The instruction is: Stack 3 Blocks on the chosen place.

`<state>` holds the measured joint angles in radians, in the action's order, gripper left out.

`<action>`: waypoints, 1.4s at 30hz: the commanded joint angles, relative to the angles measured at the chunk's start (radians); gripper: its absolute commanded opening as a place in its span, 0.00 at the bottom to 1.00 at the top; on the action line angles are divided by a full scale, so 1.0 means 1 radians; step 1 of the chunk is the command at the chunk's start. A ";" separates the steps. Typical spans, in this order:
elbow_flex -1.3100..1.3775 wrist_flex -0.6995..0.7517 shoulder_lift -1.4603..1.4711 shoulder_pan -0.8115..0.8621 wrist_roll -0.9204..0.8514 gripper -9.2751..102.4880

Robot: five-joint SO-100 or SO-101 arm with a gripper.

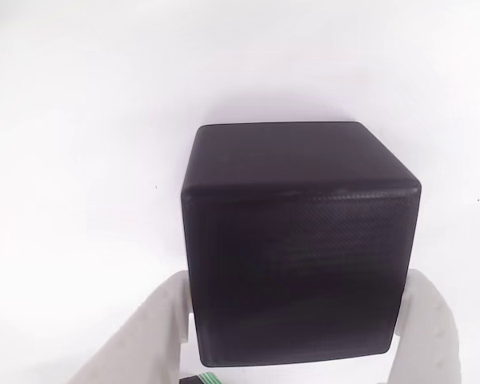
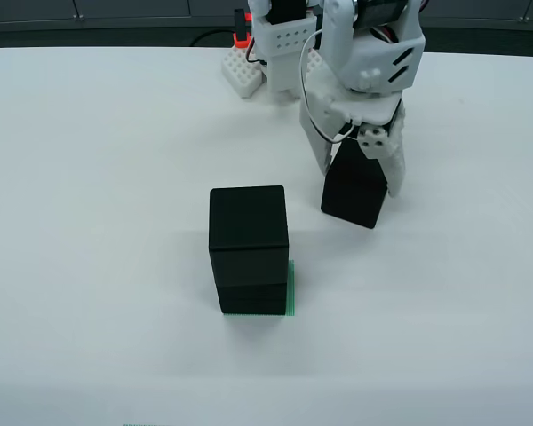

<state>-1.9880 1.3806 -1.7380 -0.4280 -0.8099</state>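
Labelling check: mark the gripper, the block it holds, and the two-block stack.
gripper [image 2: 356,182]: front view, midway between fingertips.
held block [image 2: 351,197]: front view, its front face.
two-block stack [image 2: 249,248]: front view, seam between the cubes.

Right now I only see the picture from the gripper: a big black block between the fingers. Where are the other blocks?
Observer: In the table view, two blocks stand stacked, to the left of your gripper.
Operator: Are they on the green stripes?
Observer: Yes, the patch peeks out along their right side.
Operator: Is my block straight?
Observer: No, your block leans a little. It is apart from the other two.
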 commanded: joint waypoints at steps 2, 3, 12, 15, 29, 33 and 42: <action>0.014 -0.003 -0.008 0.000 0.009 0.28; 0.014 0.000 -0.008 0.000 0.009 0.28; 0.011 -0.006 -0.037 0.008 -0.002 0.28; 0.009 -0.028 -0.066 0.014 -0.003 0.28; -0.064 -0.126 -0.250 0.015 -0.058 0.28; -0.083 -0.126 -0.368 0.015 -0.120 0.28; -0.183 -0.241 -0.650 0.103 -0.316 0.28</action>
<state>-2.1552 1.2011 -2.3010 -0.3559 -1.0876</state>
